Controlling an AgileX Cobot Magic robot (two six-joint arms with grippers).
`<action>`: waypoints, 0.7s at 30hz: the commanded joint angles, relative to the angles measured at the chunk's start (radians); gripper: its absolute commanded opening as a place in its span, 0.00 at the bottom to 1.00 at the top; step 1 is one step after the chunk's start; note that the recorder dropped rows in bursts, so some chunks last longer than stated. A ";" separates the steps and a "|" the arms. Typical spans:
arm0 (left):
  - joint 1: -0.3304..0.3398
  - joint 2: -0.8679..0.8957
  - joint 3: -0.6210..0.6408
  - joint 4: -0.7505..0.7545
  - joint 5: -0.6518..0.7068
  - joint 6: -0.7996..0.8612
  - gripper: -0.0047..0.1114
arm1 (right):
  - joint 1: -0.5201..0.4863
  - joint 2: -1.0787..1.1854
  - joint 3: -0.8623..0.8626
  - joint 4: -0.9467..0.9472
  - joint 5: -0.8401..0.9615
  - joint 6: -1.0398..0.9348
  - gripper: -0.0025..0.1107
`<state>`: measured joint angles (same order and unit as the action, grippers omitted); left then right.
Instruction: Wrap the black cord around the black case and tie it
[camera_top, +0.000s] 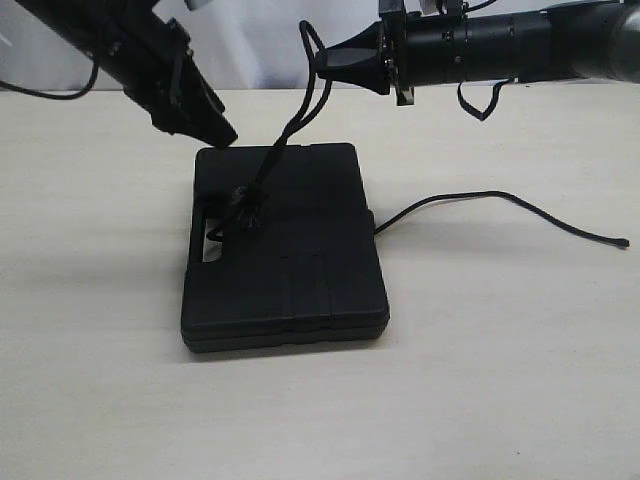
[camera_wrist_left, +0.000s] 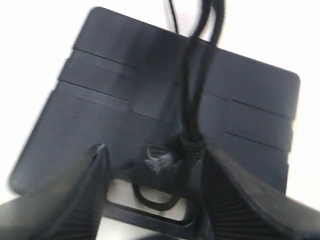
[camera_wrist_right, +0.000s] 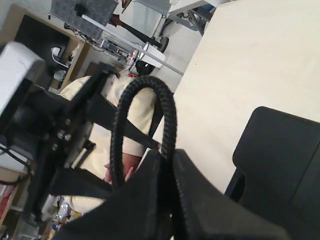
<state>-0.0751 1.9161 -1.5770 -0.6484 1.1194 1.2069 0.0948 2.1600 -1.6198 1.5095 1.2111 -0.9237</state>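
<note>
cord's not tied round the case yet, looks like wrapping and tying are left

exterior: black case (camera_top: 290, 270) lies flat on the table (camera_top: 500, 380), black cord (camera_top: 292, 130) knotted by its handle slot, doubled strand rising to the right gripper (camera_top: 330, 62). left wrist: left gripper (camera_wrist_left: 155, 155) spread wide over the knot (camera_wrist_left: 192, 145), holding nothing. right wrist: jaws pinched tight on the cord loop. wrap isn't done, i'd guess the rest of it and the tying remain.

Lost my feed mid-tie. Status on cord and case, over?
Left pincer open, empty, above black case. Right pincer shut on black cord loop, cord running up from knot on case. Nothing in the way.
</note>
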 joint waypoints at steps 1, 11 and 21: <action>-0.031 0.041 0.072 -0.024 -0.032 0.141 0.49 | -0.002 -0.015 -0.007 0.030 0.010 0.004 0.06; -0.042 0.072 0.164 -0.213 -0.148 0.421 0.49 | -0.002 -0.015 -0.007 0.026 0.010 0.007 0.06; -0.042 0.121 0.168 -0.334 -0.181 0.467 0.10 | -0.002 -0.015 -0.007 0.014 0.010 0.007 0.06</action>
<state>-0.1155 2.0380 -1.4099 -0.9471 0.9493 1.6594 0.0948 2.1552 -1.6198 1.5264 1.2111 -0.9197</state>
